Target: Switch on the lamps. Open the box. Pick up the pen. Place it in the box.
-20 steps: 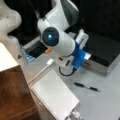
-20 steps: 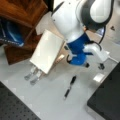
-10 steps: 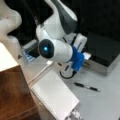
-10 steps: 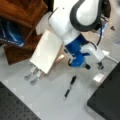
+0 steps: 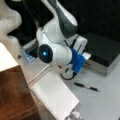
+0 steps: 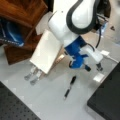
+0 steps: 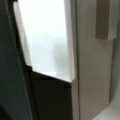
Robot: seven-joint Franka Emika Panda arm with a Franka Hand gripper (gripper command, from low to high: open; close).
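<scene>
I can't read any brand or writing anywhere in my feeds. The pen (image 5: 86, 86) is slim and black with a paler band near its middle. In both front views it lies flat and alone on the pale grey table (image 5: 105, 105); in a front view (image 6: 69, 87) it sits between the white slab (image 6: 46, 51) and the box (image 6: 107, 100).

The box (image 5: 102, 50) is a wide, flat black case with a matte lid and a light edge along its front. Its lid looks down. It stays well apart from the pen.

The gripper (image 6: 78, 62) hangs from the glossy white arm, with blue plastic parts at the wrist. It hovers above the table, near the black box and away from the pen, touching nothing that I can see. Its claw is apart.

The white slab is smooth, rectangular and tilted, leaning by the brown wooden shelf (image 5: 15, 97). My wrist view shows a bright white panel (image 7: 47, 37) against a dark edge, with beige-grey surfaces beside it.
</scene>
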